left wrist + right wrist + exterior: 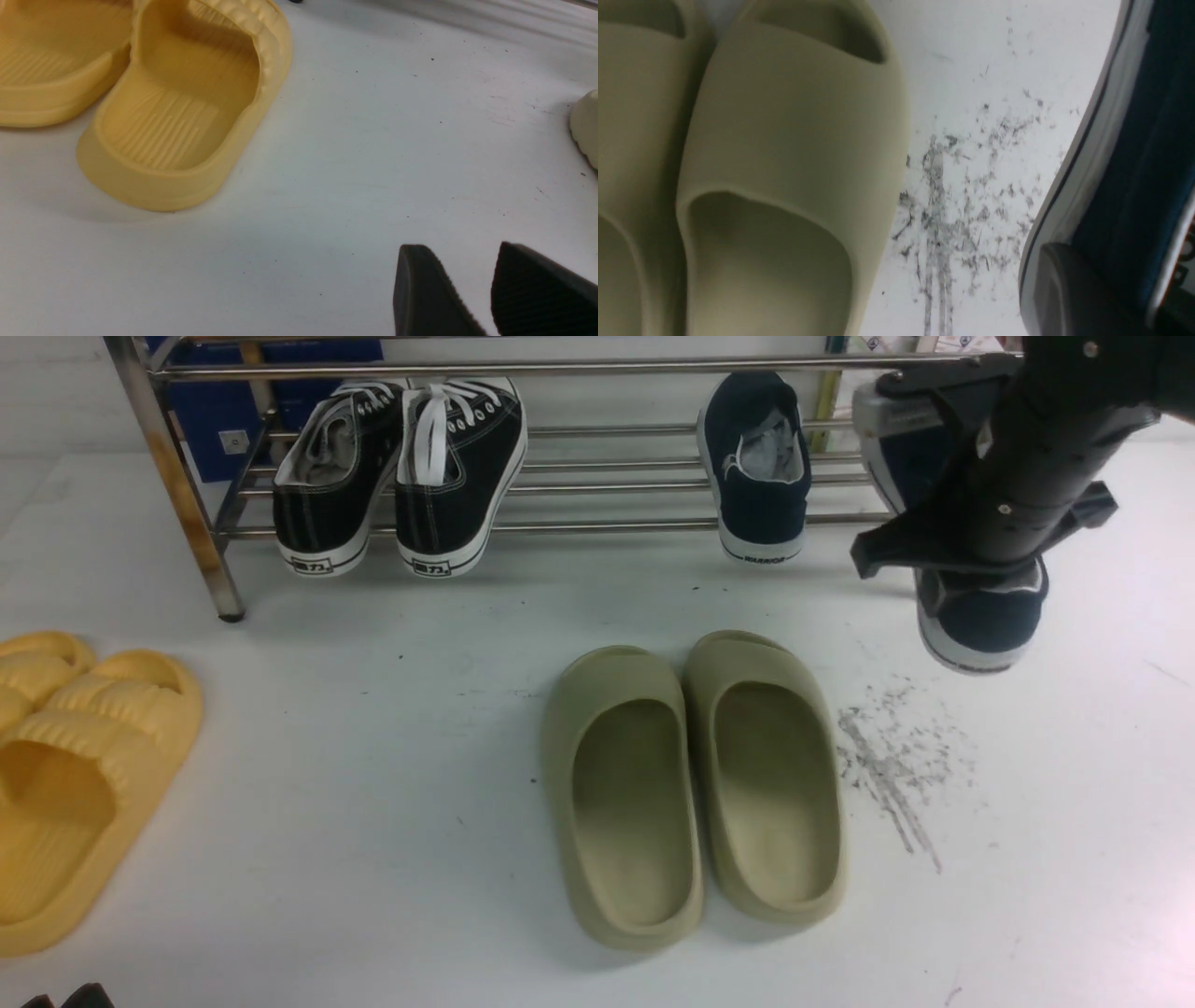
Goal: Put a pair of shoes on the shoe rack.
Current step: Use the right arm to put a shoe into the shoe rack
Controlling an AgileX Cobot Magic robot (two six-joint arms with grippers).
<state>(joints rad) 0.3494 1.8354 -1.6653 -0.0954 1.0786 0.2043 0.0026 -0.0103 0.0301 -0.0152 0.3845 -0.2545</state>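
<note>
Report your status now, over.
Left gripper jaws open, idle. Right gripper jaws shut on second navy shoe, at shoe rack. First navy shoe on rack. No obstruction seen.

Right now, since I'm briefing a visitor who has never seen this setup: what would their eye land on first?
Probably the right gripper, shut on a navy shoe at the shoe rack's right end, while the other navy shoe sits on the bars near black lace-up sneakers. Next, the olive slides side by side mid-floor, with yellow slides far left and dark scuff marks to the olive pair's right.
</note>
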